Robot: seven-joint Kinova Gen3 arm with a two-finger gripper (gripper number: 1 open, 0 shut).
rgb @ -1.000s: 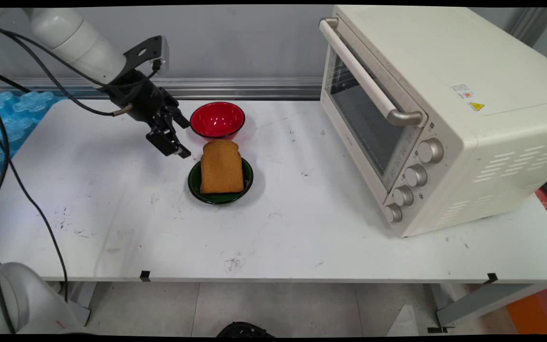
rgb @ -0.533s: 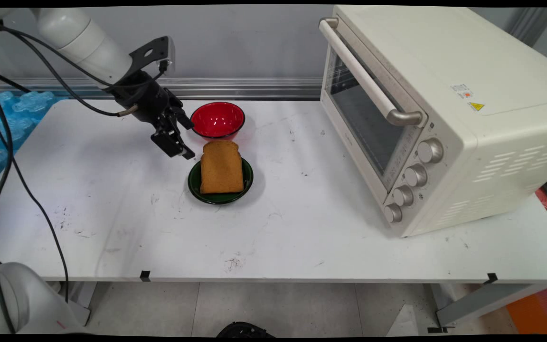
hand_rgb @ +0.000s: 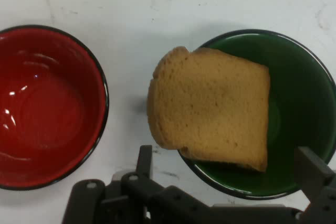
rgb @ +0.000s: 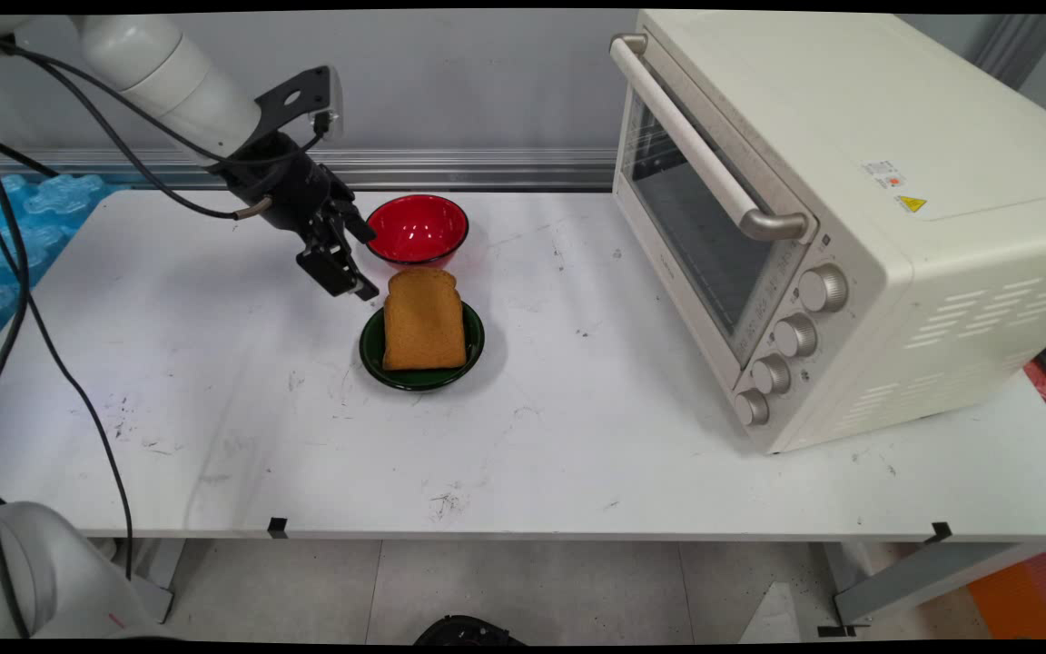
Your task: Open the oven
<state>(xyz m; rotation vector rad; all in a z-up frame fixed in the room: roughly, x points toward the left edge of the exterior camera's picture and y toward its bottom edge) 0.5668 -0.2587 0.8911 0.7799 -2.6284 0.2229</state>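
The pincer (rgb: 352, 272) hung above the table (rgb: 214, 409), tilted downward, with its fingers spread wide and grasping nothing. In the hand view one finger (hand_rgb: 144, 161) rose at the lower middle and the other (hand_rgb: 314, 174) at the lower right, with a slice of toast (hand_rgb: 210, 108) and the near rim of a green bowl (hand_rgb: 304, 98) lying between their lines. The toast rested in that bowl just ahead of and below the fingertips, its rounded end overhanging the rim because the slice sat off-centre in the bowl. A red bowl (rgb: 416, 229), empty, stood just beside the pincer on the far side, close to the green bowl but apart from it. A toaster oven (rgb: 841, 218), door shut, stood well apart from the pincer, toward the table's opposite end.
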